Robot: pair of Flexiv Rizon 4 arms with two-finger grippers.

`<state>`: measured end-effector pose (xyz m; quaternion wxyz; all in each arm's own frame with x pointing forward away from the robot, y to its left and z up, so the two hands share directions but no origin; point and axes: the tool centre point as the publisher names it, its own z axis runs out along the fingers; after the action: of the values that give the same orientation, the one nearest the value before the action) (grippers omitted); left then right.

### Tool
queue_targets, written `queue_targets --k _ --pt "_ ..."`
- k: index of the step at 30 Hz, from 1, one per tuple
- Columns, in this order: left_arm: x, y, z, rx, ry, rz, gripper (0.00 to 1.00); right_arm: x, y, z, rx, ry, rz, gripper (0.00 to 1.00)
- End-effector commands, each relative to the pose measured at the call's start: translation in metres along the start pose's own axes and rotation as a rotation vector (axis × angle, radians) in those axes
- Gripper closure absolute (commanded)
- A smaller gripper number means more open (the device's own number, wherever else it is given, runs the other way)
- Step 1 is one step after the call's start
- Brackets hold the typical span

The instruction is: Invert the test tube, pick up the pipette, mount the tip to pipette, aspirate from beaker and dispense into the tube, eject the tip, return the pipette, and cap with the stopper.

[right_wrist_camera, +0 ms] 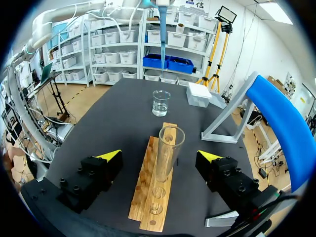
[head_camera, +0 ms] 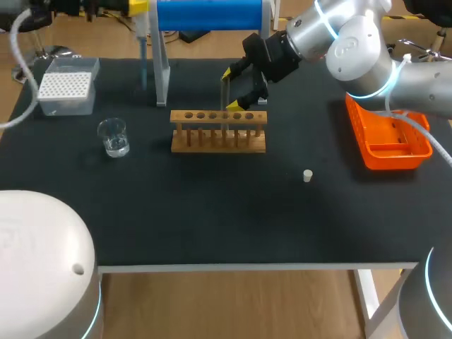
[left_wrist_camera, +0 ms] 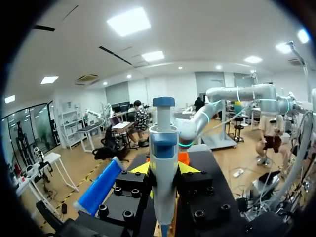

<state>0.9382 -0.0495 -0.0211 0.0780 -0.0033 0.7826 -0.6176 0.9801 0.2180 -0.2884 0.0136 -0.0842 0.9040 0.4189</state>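
**Tube and grippers.** The tube [right_wrist_camera: 168,148] stands upright, mouth up, in the rack [head_camera: 219,141] toward the back of the table [head_camera: 212,219]. The right gripper [right_wrist_camera: 159,156] straddles it with its fingers spread wide. Both yellow tips are well clear of the glass, so nothing is held. The left gripper [left_wrist_camera: 164,169] is clamped on the pipette [left_wrist_camera: 163,148], one tip on each side of its white-and-blue body. In the head view the pipette is at about 10 o'clock from the rack.

**Handling (a judgement).**
- The tube is a thin, clear glass cylinder. It is probably light, rigid and brittle, and smooth enough to slip between hard fingers.
- The sensible hold is on the bare wall just under the rim, above the rack's top plate, with modest squeeze.
- A straight lift should keep it from binding in its hole.

**Materials and shapes.**
- The rack is pale wood, with two plates joined by dowels and a single row of round holes.
- The beaker [head_camera: 113,137], at 9 o'clock from the rack, is small clear glass and seems to hold a little liquid.
- The stopper [head_camera: 308,175], at 4 o'clock, is a small white plug standing alone.
- The tip box [head_camera: 67,86], beyond the beaker, has a white gridded top.
- The bin [head_camera: 374,159], at 3 o'clock, is orange plastic.
- The table top is matte black.
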Motion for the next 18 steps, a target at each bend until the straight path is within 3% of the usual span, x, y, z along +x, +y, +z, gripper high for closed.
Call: queue_targets --k 1,10,18 --pt "-0.014 -0.018 0.036 -0.039 0.047 0.003 1.00 0.000 0.000 -0.001 0.001 0.002 0.000 0.00" --pt "-0.017 -0.034 0.086 0.022 0.112 0.023 1.00 0.000 0.000 -0.001 0.001 0.002 0.000 0.00" --pt "-0.015 -0.037 0.098 0.046 0.127 0.031 1.00 0.000 0.000 -0.001 0.001 0.002 0.000 0.00"
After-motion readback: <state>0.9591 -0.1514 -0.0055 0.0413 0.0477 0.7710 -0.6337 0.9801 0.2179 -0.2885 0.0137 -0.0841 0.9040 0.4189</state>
